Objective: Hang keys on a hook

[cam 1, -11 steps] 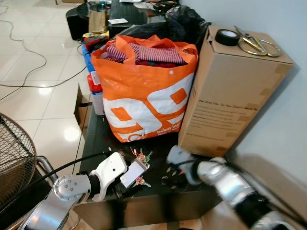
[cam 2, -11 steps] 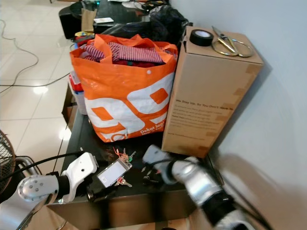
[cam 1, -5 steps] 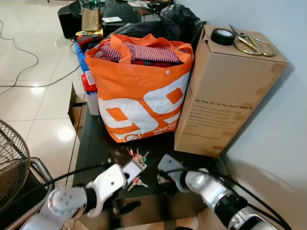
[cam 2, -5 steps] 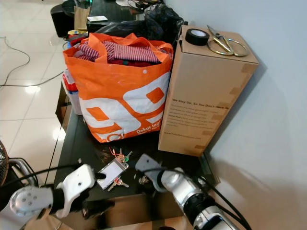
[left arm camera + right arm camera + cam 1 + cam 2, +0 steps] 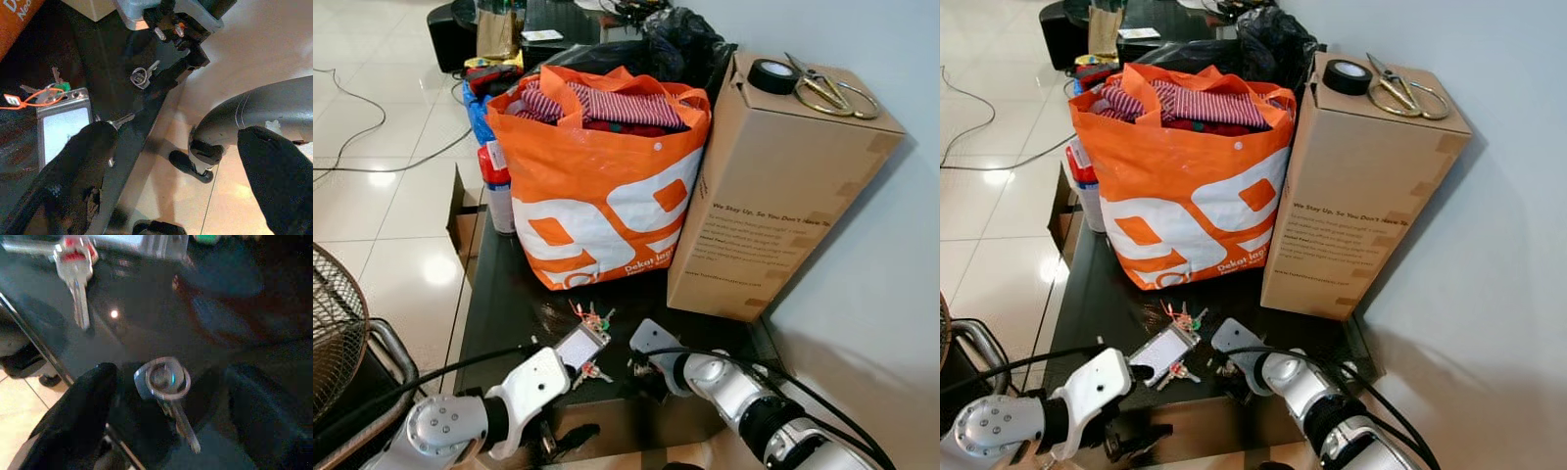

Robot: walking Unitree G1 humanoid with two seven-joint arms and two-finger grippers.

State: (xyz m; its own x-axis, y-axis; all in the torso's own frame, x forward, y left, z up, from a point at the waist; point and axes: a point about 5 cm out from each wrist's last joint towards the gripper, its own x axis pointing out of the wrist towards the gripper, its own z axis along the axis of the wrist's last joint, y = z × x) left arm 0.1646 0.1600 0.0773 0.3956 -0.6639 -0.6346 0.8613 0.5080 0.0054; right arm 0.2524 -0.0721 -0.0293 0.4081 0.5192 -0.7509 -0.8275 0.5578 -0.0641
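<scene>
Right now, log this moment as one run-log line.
stage: reaching for key | right claw: open, straddling ringed key on black table | left claw: open, at table edge | hook: unseen

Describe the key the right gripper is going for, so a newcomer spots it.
Start at the orange bag on the black table. In front of it, near the table's front edge, the open right gripper straddles a lone silver key on a round ring. The other keys are bunched with coloured tags by a clear card holder.

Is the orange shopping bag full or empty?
Full. The orange bag stands upright on the black table, with striped clothes piled up to its rim.
</scene>
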